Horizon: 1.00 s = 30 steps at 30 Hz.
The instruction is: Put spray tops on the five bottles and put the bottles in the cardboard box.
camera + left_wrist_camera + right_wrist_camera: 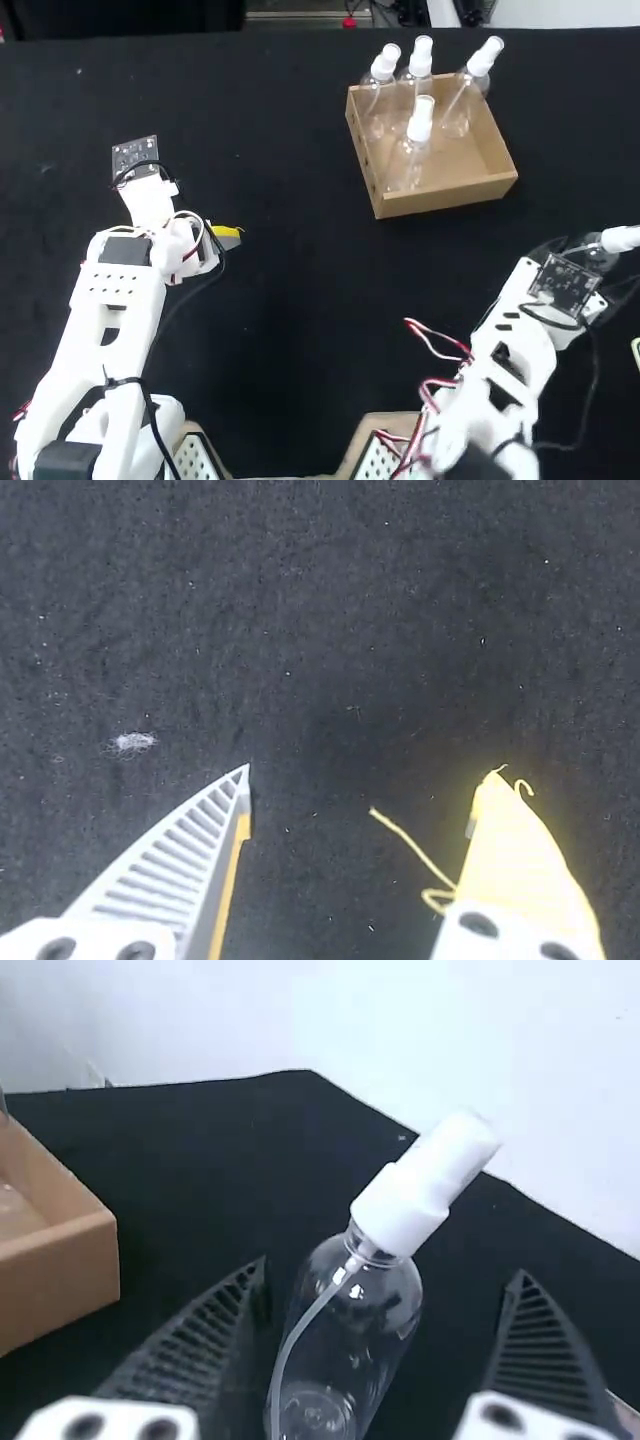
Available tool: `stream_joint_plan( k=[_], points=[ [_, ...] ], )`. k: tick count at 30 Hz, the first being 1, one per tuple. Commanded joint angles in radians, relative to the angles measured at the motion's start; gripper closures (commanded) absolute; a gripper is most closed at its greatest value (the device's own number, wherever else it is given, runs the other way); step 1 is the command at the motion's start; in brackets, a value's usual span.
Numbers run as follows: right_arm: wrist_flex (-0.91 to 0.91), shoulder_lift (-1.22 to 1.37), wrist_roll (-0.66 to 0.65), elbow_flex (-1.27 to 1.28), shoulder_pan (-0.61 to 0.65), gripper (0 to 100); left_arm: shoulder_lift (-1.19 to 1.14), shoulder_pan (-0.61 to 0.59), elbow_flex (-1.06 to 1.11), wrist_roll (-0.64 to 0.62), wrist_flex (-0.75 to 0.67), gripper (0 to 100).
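Cardboard box (445, 195) sits toward the worktop's far edge, right of centre, with four capped bottles (418, 135) standing inside. The fifth bottle (612, 240) is at the right edge, and I judge it the last to go in.

From my left wrist, my left gripper (370, 772) hangs with jaws apart over bare black cloth (300, 600), out of the way.

From my right wrist, my right gripper (385, 1268) straddles that fifth bottle. Its spray top (425, 1195) is on. My jaws stand apart on either side, not yet closed, lined up for a grasp.
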<state>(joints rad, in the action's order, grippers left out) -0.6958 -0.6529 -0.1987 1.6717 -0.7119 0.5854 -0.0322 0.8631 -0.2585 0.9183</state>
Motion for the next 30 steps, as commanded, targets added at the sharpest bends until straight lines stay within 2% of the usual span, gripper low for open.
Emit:
stream_joint_plan(
  k=[1,5,7,17,24,30],
  points=[
    [0.311,-0.185,-0.011,-0.085,-0.023,67.0,0.011,0.001,-0.013,-0.002,-0.02,67],
    [0.729,-0.335,-0.011,-0.208,-0.017,66.9,0.011,0.001,-0.013,-0.002,-0.02,67],
    [0.798,-0.39,-0.009,-0.211,-0.015,66.9,0.011,0.001,-0.012,-0.002,-0.02,67],
    [0.52,-0.44,-0.015,-0.002,-0.023,66.9,0.011,0.001,-0.005,-0.002,-0.02,67],
    [0.651,-0.438,-0.008,-0.13,-0.018,66.8,0.011,0.001,-0.005,-0.002,-0.018,67],
    [0.657,-0.438,-0.009,-0.163,-0.017,66.8,0.011,0.001,-0.005,-0.002,-0.014,67]
  ],
)
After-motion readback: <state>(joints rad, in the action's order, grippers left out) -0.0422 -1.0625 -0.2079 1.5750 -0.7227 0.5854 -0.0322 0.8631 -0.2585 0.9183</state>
